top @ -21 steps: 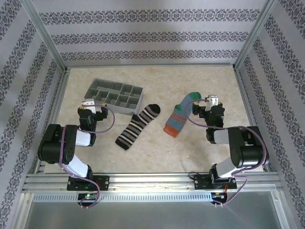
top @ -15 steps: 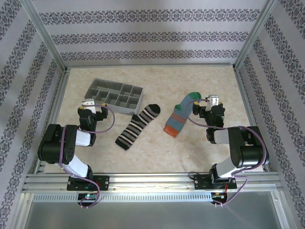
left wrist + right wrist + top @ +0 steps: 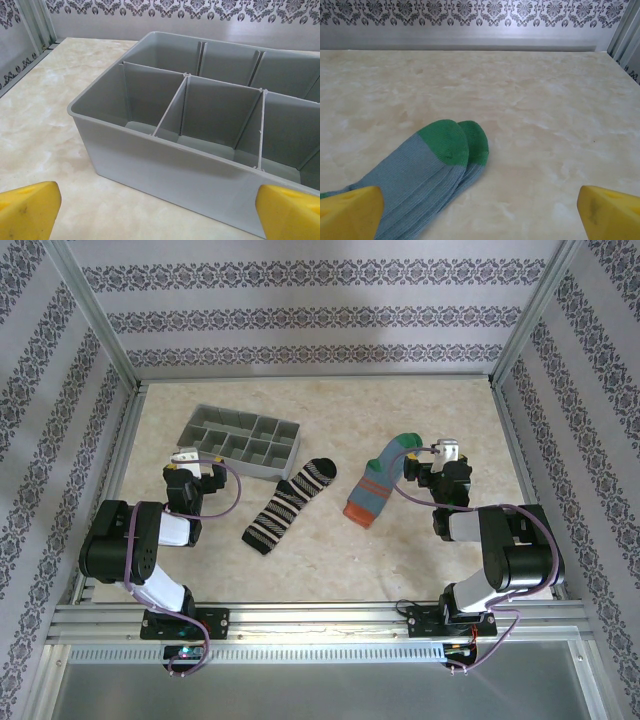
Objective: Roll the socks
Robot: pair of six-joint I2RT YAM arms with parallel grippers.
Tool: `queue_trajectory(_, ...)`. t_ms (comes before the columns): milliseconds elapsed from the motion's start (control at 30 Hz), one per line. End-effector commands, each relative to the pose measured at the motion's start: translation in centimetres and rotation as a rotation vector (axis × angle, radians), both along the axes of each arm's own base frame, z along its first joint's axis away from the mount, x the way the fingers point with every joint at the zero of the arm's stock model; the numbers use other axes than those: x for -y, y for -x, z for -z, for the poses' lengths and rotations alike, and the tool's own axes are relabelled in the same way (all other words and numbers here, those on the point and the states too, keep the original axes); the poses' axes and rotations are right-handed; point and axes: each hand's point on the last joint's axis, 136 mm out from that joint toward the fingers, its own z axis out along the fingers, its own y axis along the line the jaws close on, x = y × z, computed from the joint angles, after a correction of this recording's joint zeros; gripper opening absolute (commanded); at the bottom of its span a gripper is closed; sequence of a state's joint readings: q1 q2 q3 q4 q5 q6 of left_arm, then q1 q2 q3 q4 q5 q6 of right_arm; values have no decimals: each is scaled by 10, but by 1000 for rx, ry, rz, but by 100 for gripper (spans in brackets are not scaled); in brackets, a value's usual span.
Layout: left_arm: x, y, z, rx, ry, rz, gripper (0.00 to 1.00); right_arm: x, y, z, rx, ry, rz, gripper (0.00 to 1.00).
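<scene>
Right, the left arm (image 3: 135,540) faces the near wall of the grey tray (image 3: 165,170), its jaws spread wide and holding nothing (yellow fingertips (image 3: 27,210) sit at both lower corners of the wrist view). The striped sock (image 3: 290,503) lies flat on the bench (image 3: 330,560), just right of the tray's near corner. Farther right of the tray lies the blue-grey sock (image 3: 375,485), with the right arm (image 3: 500,550) beside its green toe (image 3: 452,142), jaws equally wide and empty.
</scene>
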State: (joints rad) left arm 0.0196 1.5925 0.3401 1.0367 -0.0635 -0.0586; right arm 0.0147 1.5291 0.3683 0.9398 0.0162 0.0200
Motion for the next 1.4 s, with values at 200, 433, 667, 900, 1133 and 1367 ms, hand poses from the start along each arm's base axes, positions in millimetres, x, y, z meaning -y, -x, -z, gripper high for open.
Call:
queue_trajectory(200,0,16,-41,47,-99,-79,99,-28,18,-94,116,192,72,98)
queue_trajectory(433,3,27,-105,-140,424,-335,99,-34,46,-154,-115,-448,188,98)
queue_trajectory(667,88,39,-62,-519,772,-111,79,-115,67,-143,-269,-253,-163,90)
queue_trajectory(900,139,129,17,-899,792,-63,28,-247,155,-81,-295,106,-732,72)
queue_trajectory(1133,170,153,67,-1019,861,-65,19,-308,199,-28,-304,253,-1008,70)
queue_trajectory(1367,208,171,77,-1079,897,-47,16,-331,217,8,-318,398,-1136,70)
